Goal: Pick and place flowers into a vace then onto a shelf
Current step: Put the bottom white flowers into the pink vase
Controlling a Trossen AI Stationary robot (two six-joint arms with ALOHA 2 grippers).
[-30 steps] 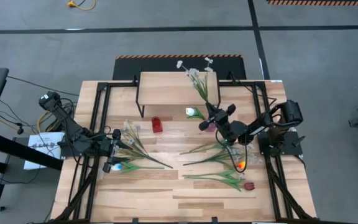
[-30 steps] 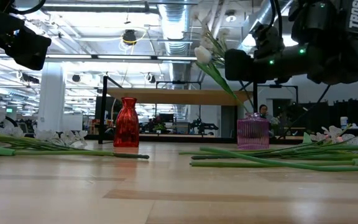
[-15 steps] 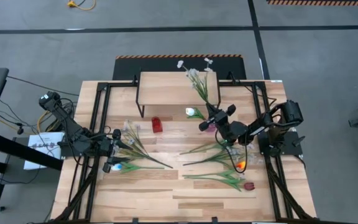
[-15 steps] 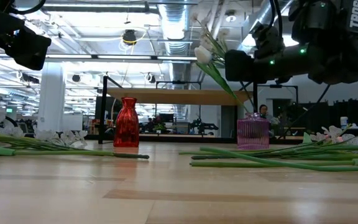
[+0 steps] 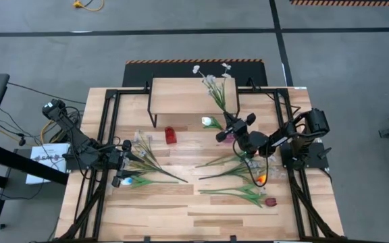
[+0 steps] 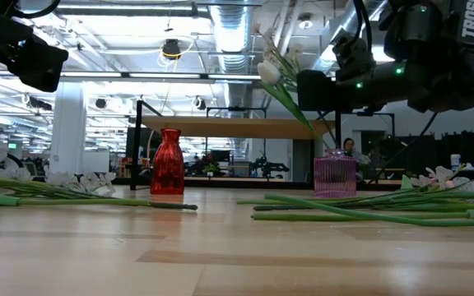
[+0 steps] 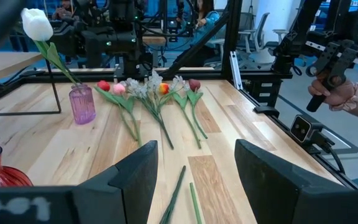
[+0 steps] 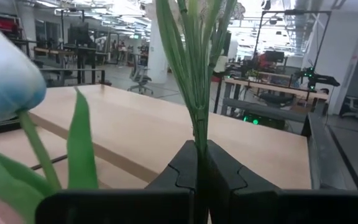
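My right gripper (image 5: 228,128) hangs just above the purple vase (image 5: 227,139) in front of the shelf (image 5: 191,94) and is shut on a spray of small white blossoms (image 5: 213,82). A white tulip (image 5: 210,121) stands in that vase, leaning toward the table's left. The red vase (image 5: 170,135) stands empty farther left. My left gripper (image 5: 134,165) waits open at the table's left side, above a loose bunch of flowers (image 5: 147,158) lying there; nothing is between its fingers (image 7: 135,177). My right gripper pinches the spray's bundled green stems (image 8: 199,140) between its two fingers (image 8: 225,168). The fingers lie level and cross the stems. The spray is lifted and slants up toward the shelf, its blossoms (image 6: 280,45) over the board. The stems below the fingers are hidden by the gripper.
Several tulips and sprays (image 5: 245,179) lie on the table's right half, near my right arm. The shelf's dark legs (image 5: 155,118) stand behind the vases. Black frame rails (image 5: 110,115) run along both table sides. A person's hand (image 7: 331,90) shows beyond the table's front edge.
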